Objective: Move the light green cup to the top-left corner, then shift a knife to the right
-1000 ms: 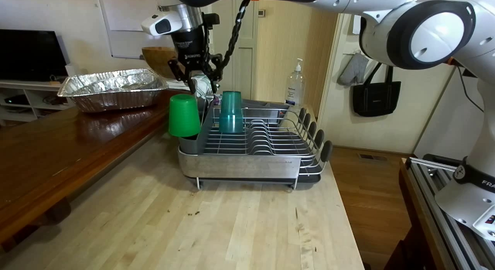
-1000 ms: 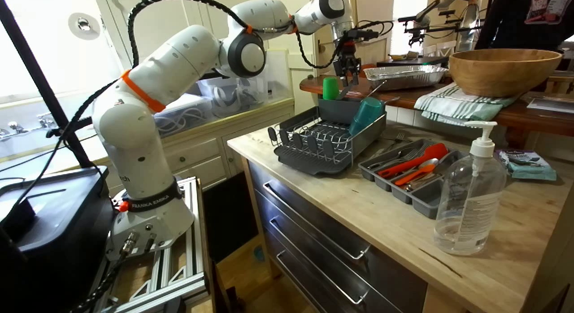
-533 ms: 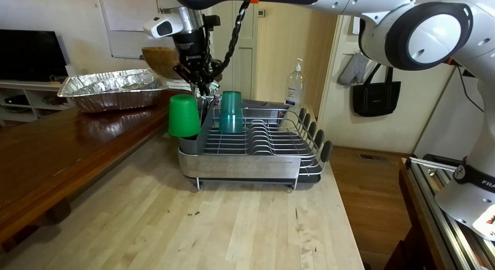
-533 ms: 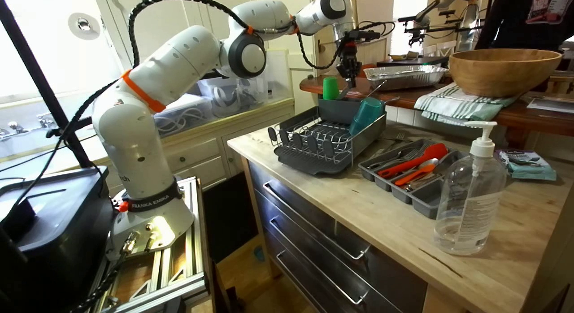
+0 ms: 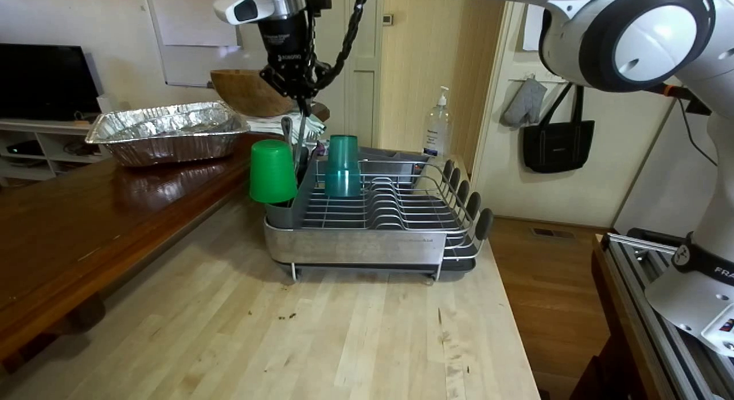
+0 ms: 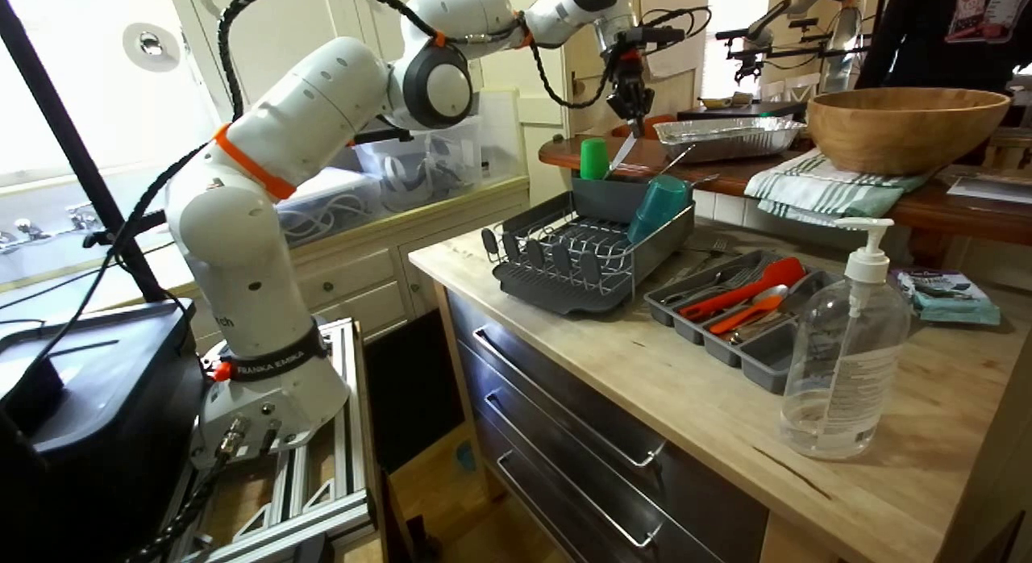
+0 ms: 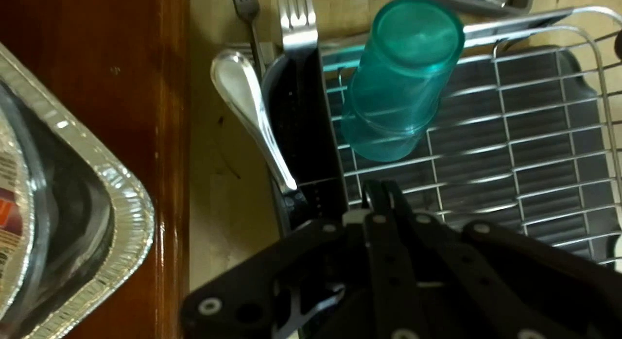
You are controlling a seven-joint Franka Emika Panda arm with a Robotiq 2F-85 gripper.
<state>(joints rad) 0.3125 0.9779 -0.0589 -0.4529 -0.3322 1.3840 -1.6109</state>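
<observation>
Bright light green tapered plastic cup [image 5: 273,172] is upside dn at a corner [image 5: 280,216] of the grey metal wire dish rack [image 5: 355,246], over its grey utensil bin [image 5: 305,200]. Black claw [image 5: 304,110] above that end of rack, pressed tog., pinching top of a slim silver metal knife [image 6: 621,154]. Translucent teal plastic cup [image 7: 403,81] tilted inside rack, next to bin. Rack's on lt. wood table [image 5: 309,342].

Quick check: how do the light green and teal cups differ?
The light green cup looks opaque; the teal cup is see-through. The light green cup stands nearly straight at the utensil holder; the teal cup leans in the dish rack. The light green cup looks stockier than the teal cup. Both narrow toward the top.
</observation>
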